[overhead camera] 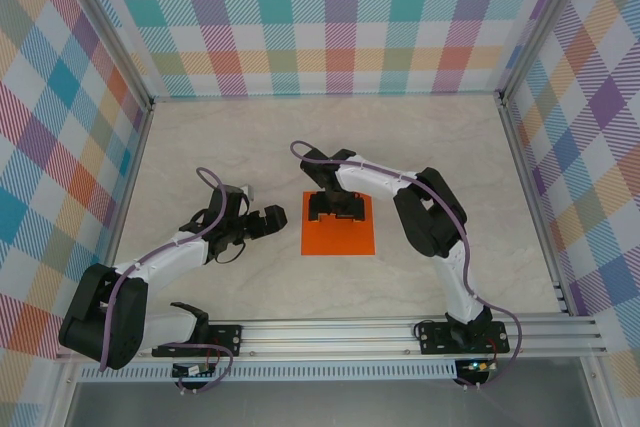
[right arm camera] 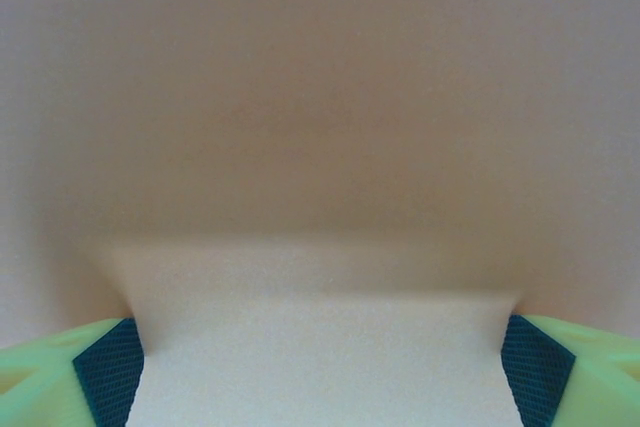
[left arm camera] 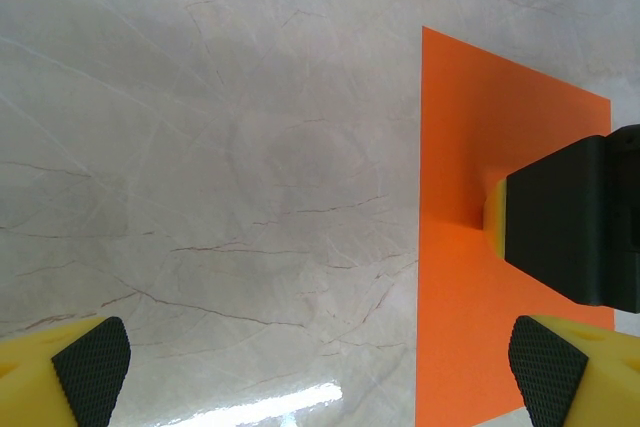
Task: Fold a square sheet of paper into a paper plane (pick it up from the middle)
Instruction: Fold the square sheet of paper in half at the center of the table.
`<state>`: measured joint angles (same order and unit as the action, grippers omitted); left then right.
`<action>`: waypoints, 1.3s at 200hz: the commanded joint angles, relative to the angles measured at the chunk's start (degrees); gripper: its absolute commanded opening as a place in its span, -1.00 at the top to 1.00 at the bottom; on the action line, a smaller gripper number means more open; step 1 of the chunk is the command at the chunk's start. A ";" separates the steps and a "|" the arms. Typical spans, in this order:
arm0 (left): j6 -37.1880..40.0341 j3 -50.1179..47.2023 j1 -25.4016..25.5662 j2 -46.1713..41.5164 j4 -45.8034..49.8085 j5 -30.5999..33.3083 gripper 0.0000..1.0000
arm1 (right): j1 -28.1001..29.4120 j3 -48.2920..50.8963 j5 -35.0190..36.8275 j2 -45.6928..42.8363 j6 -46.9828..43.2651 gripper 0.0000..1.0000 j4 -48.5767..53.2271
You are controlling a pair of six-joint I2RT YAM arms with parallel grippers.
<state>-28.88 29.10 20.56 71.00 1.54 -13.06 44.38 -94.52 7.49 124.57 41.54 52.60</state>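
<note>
Right claw (overhead camera: 337, 214), spread wide, rests on the square sheet of paper (overhead camera: 340, 240); left claw (overhead camera: 277, 219) gapes beside.

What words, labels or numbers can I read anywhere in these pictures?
None can be read. The square sheet of paper is plain orange, the walls bear only coloured checks, the table only marbling; any marking on the left arm or right arm is too small to tell.

Square sheet of paper (overhead camera: 338, 239) flat on the table (overhead camera: 430, 147), centre; right gripper (overhead camera: 336, 213) on its far half; left gripper (overhead camera: 278, 220) just left, apart.
</note>
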 commanded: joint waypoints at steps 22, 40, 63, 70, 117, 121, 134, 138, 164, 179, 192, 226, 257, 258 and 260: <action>0.40 1.66 0.63 -0.26 1.39 -1.14 -1.00 | 0.46 1.88 -0.37 3.03 -0.44 -0.81 1.07; 0.40 1.75 0.63 -0.37 1.51 -1.13 -1.00 | 0.49 1.87 -0.54 2.74 -0.76 -0.79 1.04; 0.35 1.86 0.65 -0.29 1.54 -1.27 -1.00 | 0.36 1.65 -0.98 2.52 -1.02 -0.77 1.00; 0.37 1.92 0.61 -0.31 1.56 -1.26 -1.00 | 0.35 1.39 -0.91 2.43 -1.17 -0.76 1.30; 0.42 2.27 0.63 0.17 1.69 -1.35 -1.00 | 0.18 -2.54 0.90 0.67 -2.19 -1.00 4.92; 0.41 2.27 0.63 0.19 1.65 -1.35 -1.00 | 0.10 -2.67 0.74 0.48 -2.17 -1.00 4.90; 0.41 2.45 0.63 0.47 1.61 -1.53 -1.00 | -0.10 -2.71 -0.10 0.35 -2.16 -0.99 4.44; 0.41 2.45 0.63 0.55 1.60 -1.57 -1.00 | -0.08 -2.64 -0.33 0.44 -2.16 -0.99 4.16; 0.41 2.63 0.60 0.91 1.36 -1.96 -1.00 | -0.17 -1.98 -2.03 2.62 -1.53 -1.00 3.05; 0.51 2.67 0.63 0.90 1.60 -2.06 -1.00 | -0.34 -0.07 -3.89 3.65 -0.87 -1.00 1.32; 0.76 2.79 0.63 0.83 1.95 -2.02 -1.00 | -0.44 2.13 -4.83 4.13 -0.20 -1.00 0.04; 0.98 2.54 0.63 0.78 2.25 -1.88 -1.00 | -0.65 4.14 -5.30 4.09 0.12 -0.93 -0.45; 0.77 2.36 0.63 0.48 2.27 -1.86 -1.00 | -0.74 4.04 -7.21 5.82 -0.85 -0.84 -0.11; 0.81 2.36 0.63 0.51 2.25 -1.83 -1.00 | -0.72 4.15 -7.30 5.79 -0.85 -0.83 -0.20; 0.77 2.36 0.63 0.47 2.31 -1.82 -1.00 | -0.75 4.34 -7.44 5.77 -0.78 -0.83 -0.39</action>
<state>-28.86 30.24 20.56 71.57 2.87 -14.13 43.48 -94.06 5.50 124.46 40.05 53.36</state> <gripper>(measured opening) 0.998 0.929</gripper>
